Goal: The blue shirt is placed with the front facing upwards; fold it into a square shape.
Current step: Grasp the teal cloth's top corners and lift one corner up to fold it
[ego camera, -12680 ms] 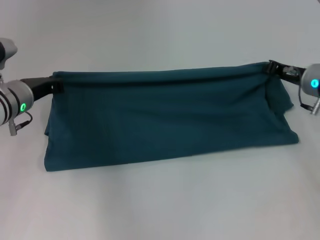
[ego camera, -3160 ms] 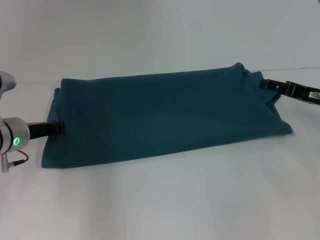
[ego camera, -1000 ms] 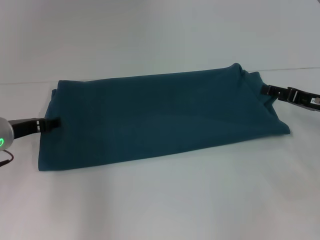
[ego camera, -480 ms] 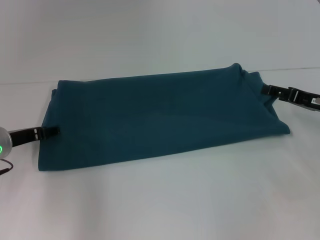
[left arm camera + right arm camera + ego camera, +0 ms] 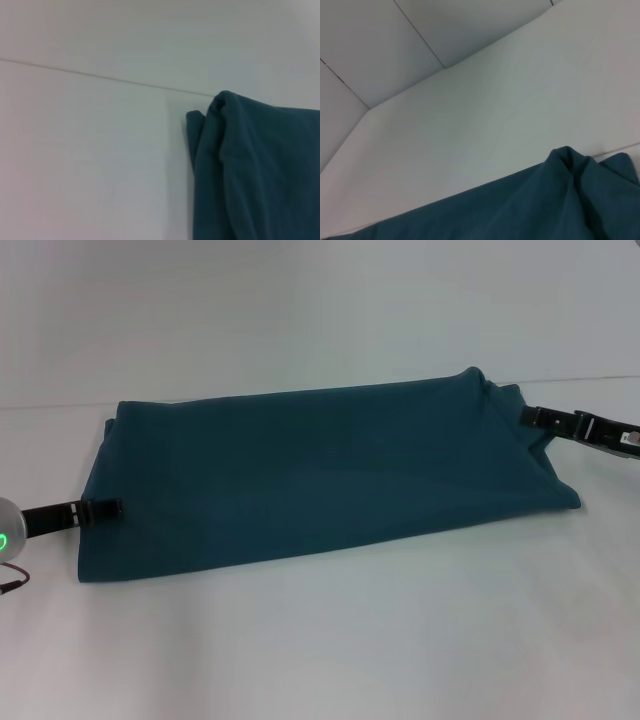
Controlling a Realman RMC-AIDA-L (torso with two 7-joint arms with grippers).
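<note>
Blue shirt [image 5: 320, 475], dark teal, plain side up, no print visible, folded into long flat band across table, near edge straight, right end bunched & raised, left end doubled w/ layers showing

We note a plain white table [image 5: 320, 640] filling the head view, evenly lit, with a faint seam [image 5: 60, 405] crossing its far part. In the right wrist view, pale wall panels [image 5: 395, 45] with dark joints rise behind the table's far edge.
</note>
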